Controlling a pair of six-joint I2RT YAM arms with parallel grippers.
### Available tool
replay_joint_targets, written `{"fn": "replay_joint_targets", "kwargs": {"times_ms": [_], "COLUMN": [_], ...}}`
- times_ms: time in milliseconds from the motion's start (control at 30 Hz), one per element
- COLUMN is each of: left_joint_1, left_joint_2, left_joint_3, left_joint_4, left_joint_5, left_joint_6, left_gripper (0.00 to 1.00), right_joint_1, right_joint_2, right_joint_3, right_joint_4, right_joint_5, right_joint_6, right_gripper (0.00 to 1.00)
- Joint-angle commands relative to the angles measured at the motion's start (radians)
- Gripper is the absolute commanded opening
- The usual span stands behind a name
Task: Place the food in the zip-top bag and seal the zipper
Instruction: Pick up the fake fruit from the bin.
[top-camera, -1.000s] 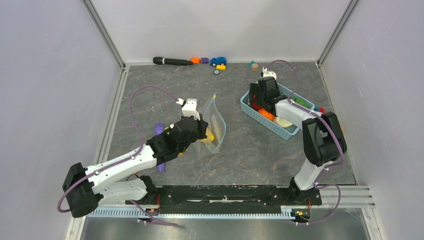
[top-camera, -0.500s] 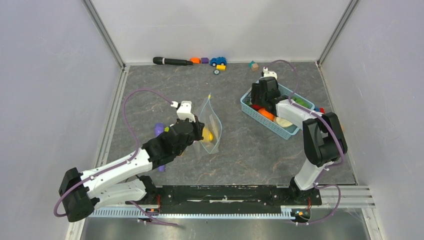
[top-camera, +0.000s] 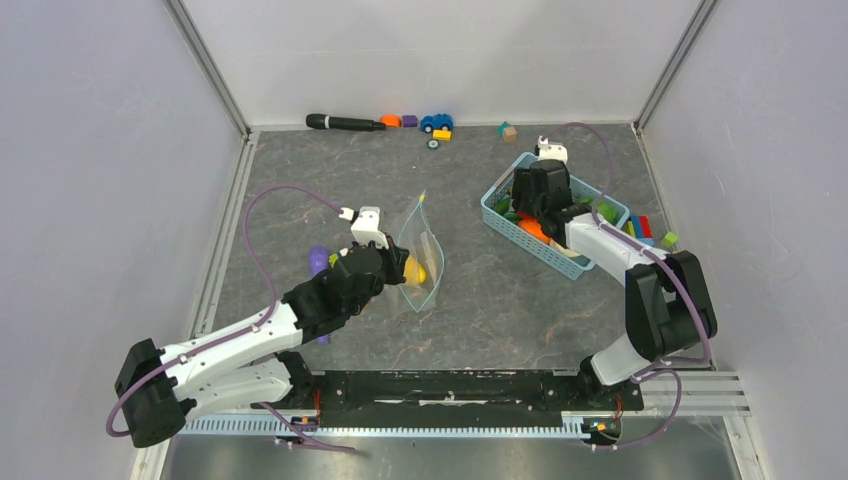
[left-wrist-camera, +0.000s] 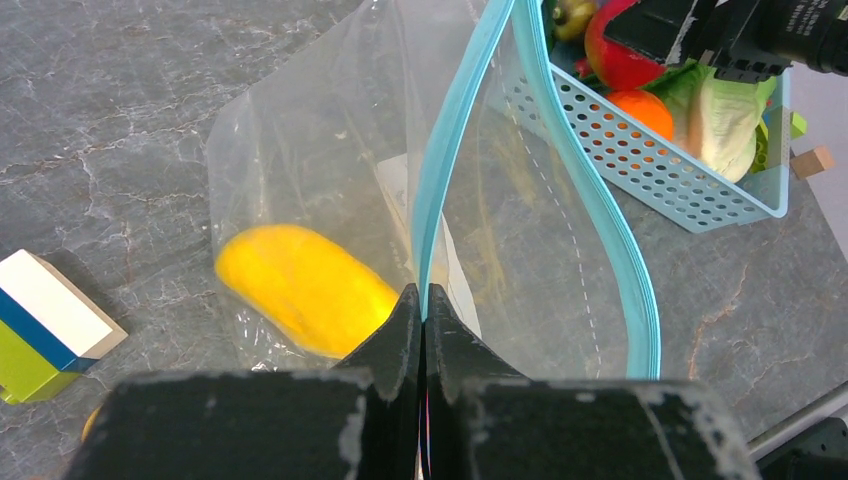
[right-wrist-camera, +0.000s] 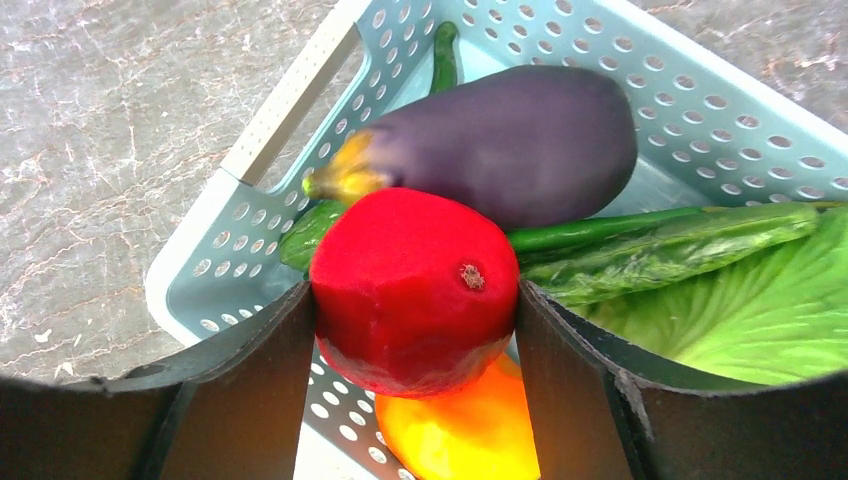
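Fruit (right-wrist-camera: 415, 290), red and round, clamped in the right gripper (right-wrist-camera: 412, 300), a glossy purple eggplant (right-wrist-camera: 510, 140) just beyond in the perforated blue basket (right-wrist-camera: 700, 90). Left gripper (left-wrist-camera: 422, 305) pinches the teal zipper (left-wrist-camera: 450, 150) of the clear zip-top bag (left-wrist-camera: 290, 140), smooth yellow mango (left-wrist-camera: 300, 285) inside, below its tips.

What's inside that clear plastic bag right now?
One yellow mango lies in the bag, with a pale card beside it. The fingers hide the bag's near edge.
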Motion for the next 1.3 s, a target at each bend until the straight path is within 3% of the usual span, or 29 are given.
{"fn": "replay_joint_targets", "kwargs": {"times_ms": [0, 333, 800, 1267], "left_joint_1": [0.002, 0.001, 0.001, 0.001], "left_joint_2": [-0.017, -0.024, -0.02, -0.017], "left_joint_3": [-0.006, -0.014, -0.015, -0.015], "left_joint_4": [0.049, 0.049, 0.078, 0.083], "left_joint_5": [0.005, 0.015, 0.018, 0.023], "left_joint_6": [-0.032, -0.035, -0.035, -0.034], "left_gripper": [0.02, 0.02, 0.02, 0.02], "right_joint_1": [-0.007, -0.012, -0.013, -0.013], "right_joint_2": [-0.068, -0.211, -0.497, -0.659], "right_joint_3": [-0.024, -0.086, -0.253, -0.317], "right_joint_4": [0.056, 0.086, 0.227, 0.258], "right_joint_5": [0.053, 0.094, -0.067, -0.248], "right_joint_6": [-0.033, -0.073, -0.129, -0.104], "right_gripper": [0.29, 0.25, 0.24, 0.23]}}
